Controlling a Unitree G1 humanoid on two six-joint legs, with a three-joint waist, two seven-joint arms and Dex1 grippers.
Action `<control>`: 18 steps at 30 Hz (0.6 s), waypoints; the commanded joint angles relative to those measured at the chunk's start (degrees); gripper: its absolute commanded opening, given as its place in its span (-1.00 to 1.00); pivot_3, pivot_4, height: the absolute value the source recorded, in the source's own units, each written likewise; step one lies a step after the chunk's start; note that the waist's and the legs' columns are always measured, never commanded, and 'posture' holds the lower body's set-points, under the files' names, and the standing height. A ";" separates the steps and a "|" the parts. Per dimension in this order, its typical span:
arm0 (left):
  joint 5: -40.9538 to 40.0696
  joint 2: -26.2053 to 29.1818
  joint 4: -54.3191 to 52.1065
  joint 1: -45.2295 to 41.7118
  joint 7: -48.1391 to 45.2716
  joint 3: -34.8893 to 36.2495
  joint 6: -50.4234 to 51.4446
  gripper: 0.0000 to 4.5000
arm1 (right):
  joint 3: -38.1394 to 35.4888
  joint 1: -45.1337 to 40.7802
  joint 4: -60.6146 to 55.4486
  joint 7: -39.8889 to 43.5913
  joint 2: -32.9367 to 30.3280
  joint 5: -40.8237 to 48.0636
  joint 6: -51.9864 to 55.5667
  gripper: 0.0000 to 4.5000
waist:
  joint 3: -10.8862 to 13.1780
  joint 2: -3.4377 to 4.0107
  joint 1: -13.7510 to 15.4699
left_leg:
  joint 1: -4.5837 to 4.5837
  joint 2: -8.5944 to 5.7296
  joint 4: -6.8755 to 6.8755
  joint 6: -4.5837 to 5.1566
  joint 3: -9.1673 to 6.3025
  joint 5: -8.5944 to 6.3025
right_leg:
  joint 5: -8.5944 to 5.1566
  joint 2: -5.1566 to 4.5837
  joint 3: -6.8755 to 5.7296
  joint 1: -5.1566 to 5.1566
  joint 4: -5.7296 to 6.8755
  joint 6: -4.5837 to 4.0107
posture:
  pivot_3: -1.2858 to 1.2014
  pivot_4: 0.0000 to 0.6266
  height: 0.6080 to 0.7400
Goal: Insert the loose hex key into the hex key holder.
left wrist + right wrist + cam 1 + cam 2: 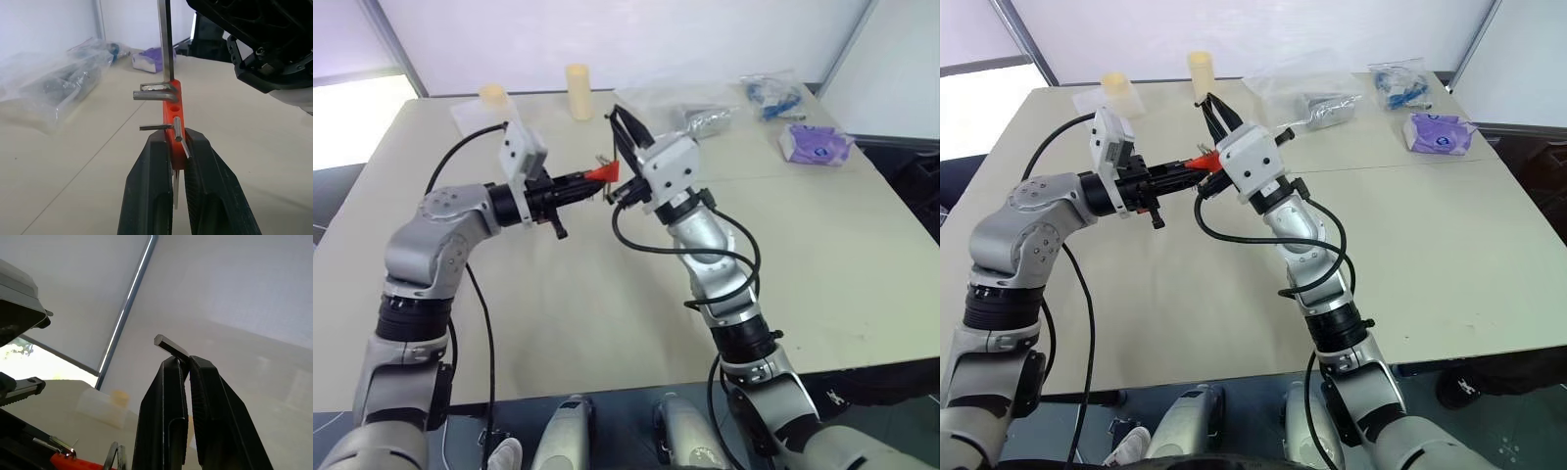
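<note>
Insertion nearly there: left gripper (176,147), jaws clamped on the red holder (172,105), keeps it above the tabletop (607,304). Right gripper (187,363), jaws pinched on the loose hex key (166,39), has its long leg meeting the holder's end. Seating and release remain.

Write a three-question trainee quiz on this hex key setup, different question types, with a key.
1. True or false: the left gripper is shut on the holder.
2. What does the right gripper grip? A) a purple pack B) the hex key C) nothing
3. Fill in: the holder's colour is ____.

Key: 1 true; 2 B; 3 red
</note>
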 commanded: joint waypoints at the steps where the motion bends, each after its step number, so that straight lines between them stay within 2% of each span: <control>1: 0.07 0.20 -0.68 -0.68 0.03 1.45 -1.29 -1.00 | 0.00 -1.18 -2.47 0.24 0.47 0.48 -0.17 -0.98 | 0.00 0.00 0.00 | 0.00 0.00 0.00 0.00 0.00 0.00 | 0.00 0.00 0.00 0.00 0.00 0.00 | 0.03 -0.52 1.00; 18: -0.03 0.08 -0.03 -1.58 0.09 1.62 -1.62 -1.00 | -0.21 -0.99 -2.87 0.27 0.46 0.33 0.17 -0.98 | 0.00 0.00 0.00 | 0.00 0.00 0.00 0.00 0.00 0.00 | 0.00 0.00 0.00 0.00 0.00 0.00 | 0.03 -0.52 1.00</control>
